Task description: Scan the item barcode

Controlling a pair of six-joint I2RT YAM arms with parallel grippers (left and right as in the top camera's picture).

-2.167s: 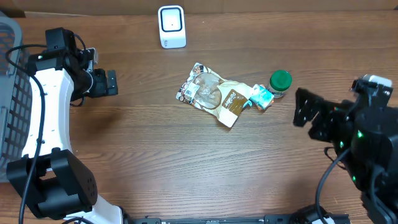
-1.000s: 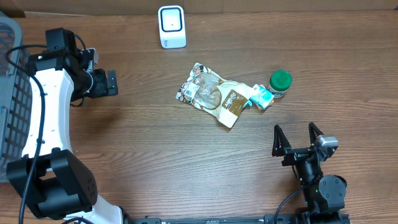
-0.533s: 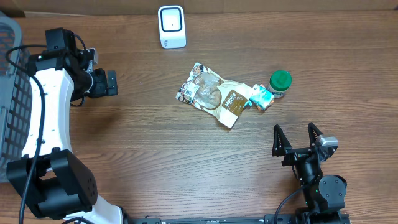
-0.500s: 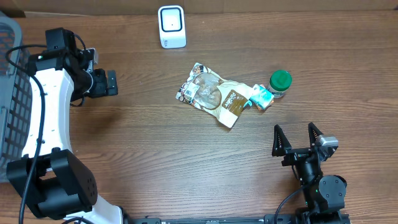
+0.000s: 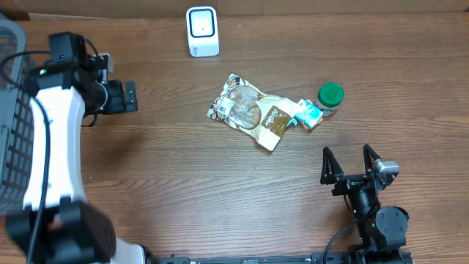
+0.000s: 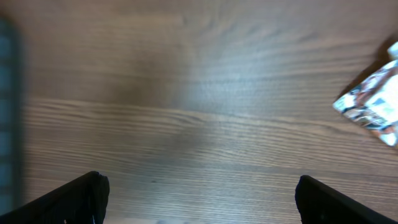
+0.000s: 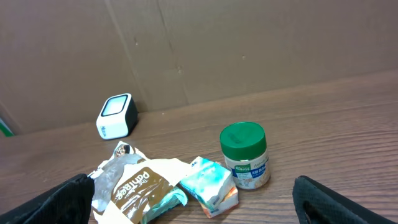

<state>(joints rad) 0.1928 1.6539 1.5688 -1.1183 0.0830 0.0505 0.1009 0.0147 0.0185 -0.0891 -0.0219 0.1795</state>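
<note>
We see one wooden table [image 5: 220,183] with two arms over it, and both grippers stand with fingers spread wide apart, holding nothing. One grey mesh basket [image 5: 10,147] sits behind the left gripper [image 5: 134,96], at the table's edge. Four items lie loose, none touched by either gripper. The largest is one crumpled snack bag [image 5: 253,110], well ahead of the left gripper; only its corner [image 6: 373,106] shows at the far right of the left wrist view. From the right gripper [image 5: 346,158] the bag [image 7: 134,183] lies ahead and to the left. One white scanner [image 5: 202,31] stands farther off, beyond the bag as the right gripper faces it [image 7: 117,116]. One jar with a green lid [image 5: 330,97] stands upright almost straight ahead of the right gripper [image 7: 245,154]. Smallest is one teal packet [image 5: 308,115], just beside the jar and touching the bag's edge [image 7: 208,185].
</note>
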